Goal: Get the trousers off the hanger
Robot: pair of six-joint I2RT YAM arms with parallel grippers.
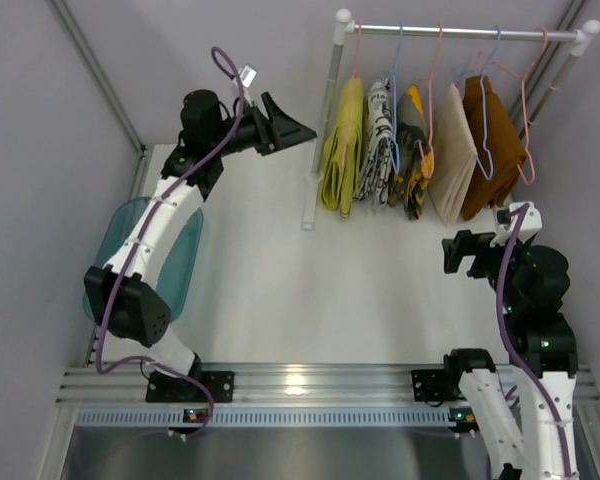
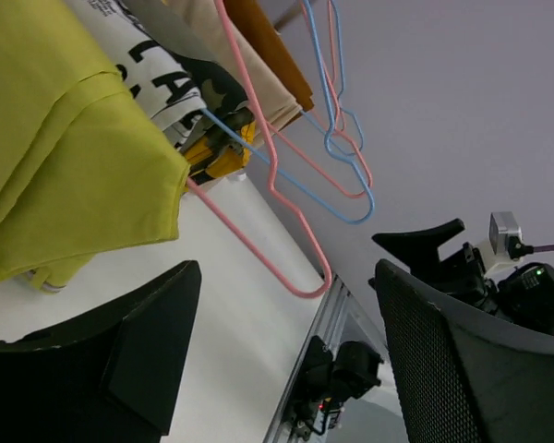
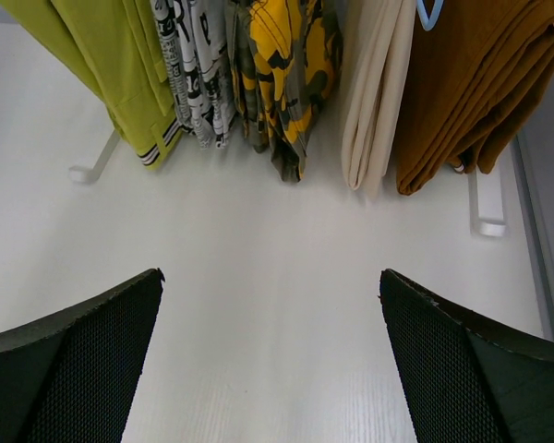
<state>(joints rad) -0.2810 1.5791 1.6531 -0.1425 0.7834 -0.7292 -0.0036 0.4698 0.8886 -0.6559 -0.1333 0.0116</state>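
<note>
A smooth white table (image 1: 280, 290) stands between pale grey walls. At its far side a white rack (image 1: 460, 32) carries five hanging garments. The trousers (image 1: 342, 150), matte yellow-green cloth folded long with a striped edge at the bottom, hang leftmost from the thin pink wire hanger (image 1: 357, 55); its lower bar is hidden, probably under the fold. The left gripper (image 1: 298, 128) is spread wide near them, holding nothing. The right gripper (image 1: 458, 255) is also spread and empty, well apart.
</note>
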